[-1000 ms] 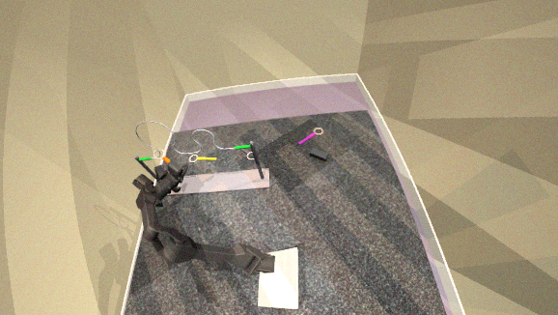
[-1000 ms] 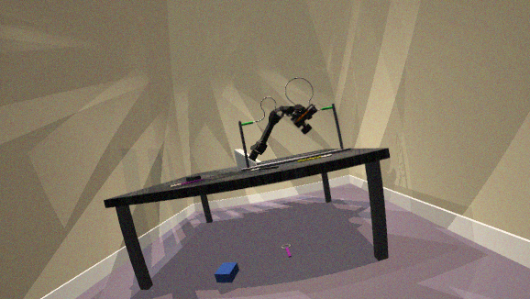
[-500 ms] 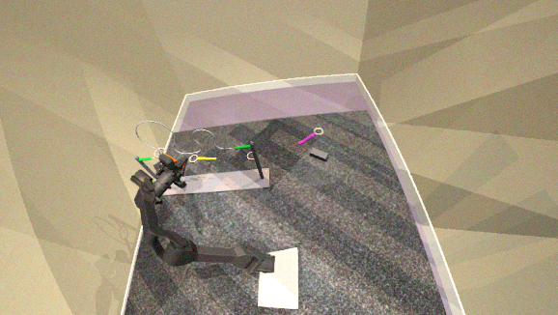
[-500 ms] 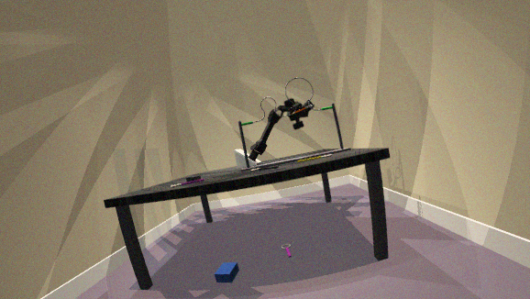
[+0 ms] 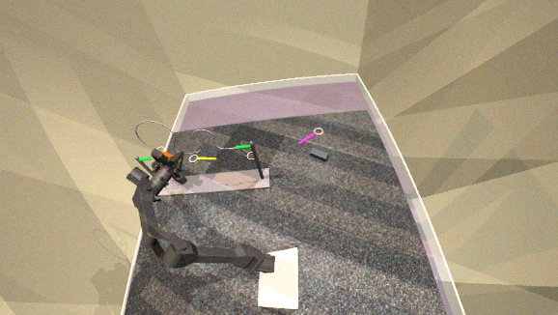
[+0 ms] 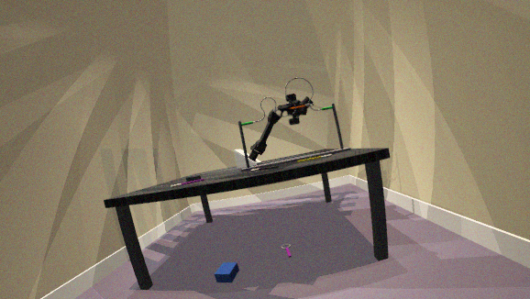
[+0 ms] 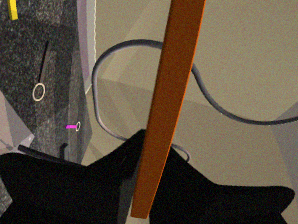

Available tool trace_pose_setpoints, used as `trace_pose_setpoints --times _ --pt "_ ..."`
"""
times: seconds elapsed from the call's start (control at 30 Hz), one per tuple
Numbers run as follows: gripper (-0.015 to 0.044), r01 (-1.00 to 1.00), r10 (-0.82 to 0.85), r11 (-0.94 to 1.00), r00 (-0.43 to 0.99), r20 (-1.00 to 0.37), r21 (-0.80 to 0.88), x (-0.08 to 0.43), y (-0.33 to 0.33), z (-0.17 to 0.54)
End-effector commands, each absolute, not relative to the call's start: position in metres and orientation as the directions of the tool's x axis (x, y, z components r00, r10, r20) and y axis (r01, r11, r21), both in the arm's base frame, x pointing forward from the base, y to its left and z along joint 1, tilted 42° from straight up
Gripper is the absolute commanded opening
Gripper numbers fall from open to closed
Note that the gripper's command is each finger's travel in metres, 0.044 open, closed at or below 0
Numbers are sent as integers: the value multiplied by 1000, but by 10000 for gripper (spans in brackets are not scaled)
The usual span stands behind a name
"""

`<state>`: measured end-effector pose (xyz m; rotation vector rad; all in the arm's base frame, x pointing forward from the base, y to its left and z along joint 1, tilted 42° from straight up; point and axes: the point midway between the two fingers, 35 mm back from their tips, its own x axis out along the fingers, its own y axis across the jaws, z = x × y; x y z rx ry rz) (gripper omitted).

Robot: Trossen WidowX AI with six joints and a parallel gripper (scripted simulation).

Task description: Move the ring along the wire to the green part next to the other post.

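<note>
The orange handle is between the fingers of my gripper, which is shut on it. Its pale ring shows only partly in the top view, near the inner end of the left green part; whether it touches the wire I cannot tell. The left post stands beside it. The grey wire loops up above the gripper and runs to the other green part at the far post. The ring is hidden in the wrist view.
A pale base strip carries the posts. A yellow-handled ring, a dark-handled ring, a magenta-handled ring and a dark block lie on the table. A blue box is on the floor.
</note>
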<state>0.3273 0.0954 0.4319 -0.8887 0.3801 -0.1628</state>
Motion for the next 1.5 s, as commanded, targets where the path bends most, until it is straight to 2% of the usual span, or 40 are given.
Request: trace_pose_setpoints --times 0.0,1.0,1.47 --pt "-150 -1 -310 595 922 -231 -804 327 90 441" --pt "-150 25 -384 316 918 -104 -948 325 67 486" --pt "-150 37 -328 137 945 -10 -990 334 58 518"
